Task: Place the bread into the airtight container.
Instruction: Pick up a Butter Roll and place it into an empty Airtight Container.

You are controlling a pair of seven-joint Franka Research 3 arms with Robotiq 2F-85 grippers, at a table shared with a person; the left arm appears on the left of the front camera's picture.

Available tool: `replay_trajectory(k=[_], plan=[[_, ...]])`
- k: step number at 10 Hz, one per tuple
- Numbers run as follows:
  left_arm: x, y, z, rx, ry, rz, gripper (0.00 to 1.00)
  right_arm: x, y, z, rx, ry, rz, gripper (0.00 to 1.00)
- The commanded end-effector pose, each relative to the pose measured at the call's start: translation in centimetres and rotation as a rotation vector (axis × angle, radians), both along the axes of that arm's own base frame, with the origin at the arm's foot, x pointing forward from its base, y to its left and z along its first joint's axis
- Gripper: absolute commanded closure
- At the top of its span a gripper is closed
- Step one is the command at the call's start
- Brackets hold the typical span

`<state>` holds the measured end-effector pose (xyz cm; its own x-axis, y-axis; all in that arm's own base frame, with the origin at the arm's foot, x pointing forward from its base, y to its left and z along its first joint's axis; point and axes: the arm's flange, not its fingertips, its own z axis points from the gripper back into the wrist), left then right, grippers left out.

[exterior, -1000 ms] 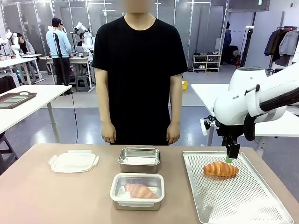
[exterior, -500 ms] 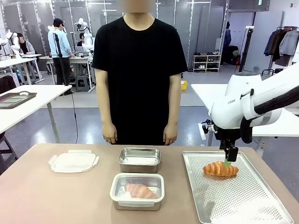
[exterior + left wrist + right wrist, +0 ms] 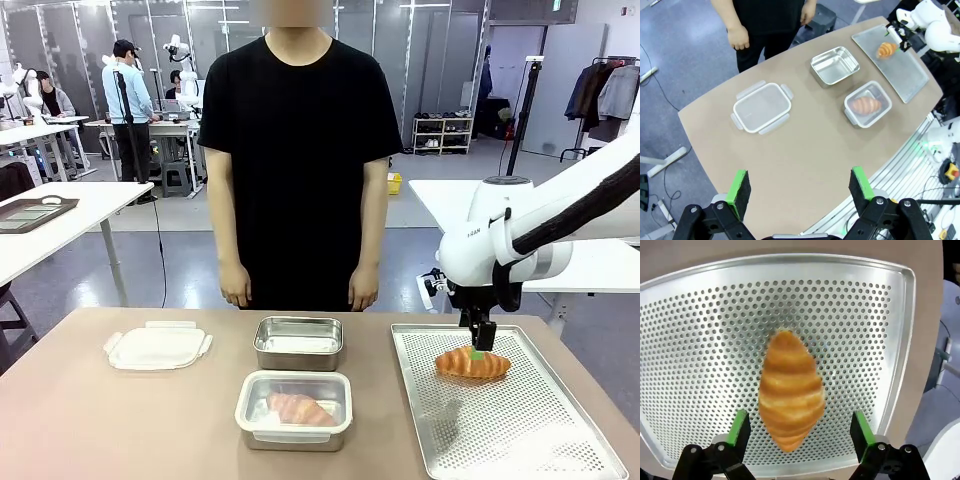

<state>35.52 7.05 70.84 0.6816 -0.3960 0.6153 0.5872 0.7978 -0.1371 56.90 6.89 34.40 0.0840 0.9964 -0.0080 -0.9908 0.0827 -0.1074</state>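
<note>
Change: over the last second the right arm has swung toward picture left and dropped, so the right gripper now sits over the middle of the bread instead of above its right end
Right gripper: released, jaws spread wide; in the right wrist view its green pads stand on either side of the bread's near tip, with a gap on each side
Bread: a croissant lying on the far half of the perforated tray, at the right of the surface
Open container: steel box at the middle of the surface, left of the tray and well apart from the bread
Lid: clear lid lying flat to the left of the open container
Closed container: lidded box just in front of the open one, with a second croissant inside
Left gripper: released, jaws wide, held high above the surface and gripping nothing
Person: stands at the far side, hands hanging by the hips
</note>
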Motion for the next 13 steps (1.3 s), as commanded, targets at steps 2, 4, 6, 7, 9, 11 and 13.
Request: replay_trajectory(k=[2, 4, 6, 7, 9, 11, 13], plan=[[-0.1, 0.0, 0.0, -0.002, -0.001, -0.011, 0.0, 1.9, 0.1, -0.7, -0.016, 0.024, 0.007, 0.0], [-0.1, 0.0, 0.0, -0.002, -0.001, -0.011, 0.0, 2.5, -0.1, -1.4, -0.017, 0.063, -0.014, 0.0], [-0.1, 0.0, 0.0, -0.002, -0.001, -0.011, 0.0, 3.0, -0.2, -2.3, -0.036, 0.099, -0.035, 0.0], [-0.1, 0.0, 0.0, -0.002, -0.001, -0.011, 0.0, 3.2, -0.5, -2.9, -0.046, 0.121, -0.049, 0.0], [-0.1, 0.0, 0.0, -0.002, -0.001, -0.011, 0.0, 3.8, -0.9, -3.9, -0.044, 0.161, -0.064, 0.0], [-0.1, 0.0, 0.0, -0.002, -0.001, -0.011, 0.0, 4.2, -1.2, -4.5, -0.04, 0.176, -0.067, 0.03], [-0.1, 0.0, 0.0, -0.002, -0.001, -0.011, 0.0, 4.6, -1.4, -4.7, -0.058, 0.191, -0.072, 0.22]])
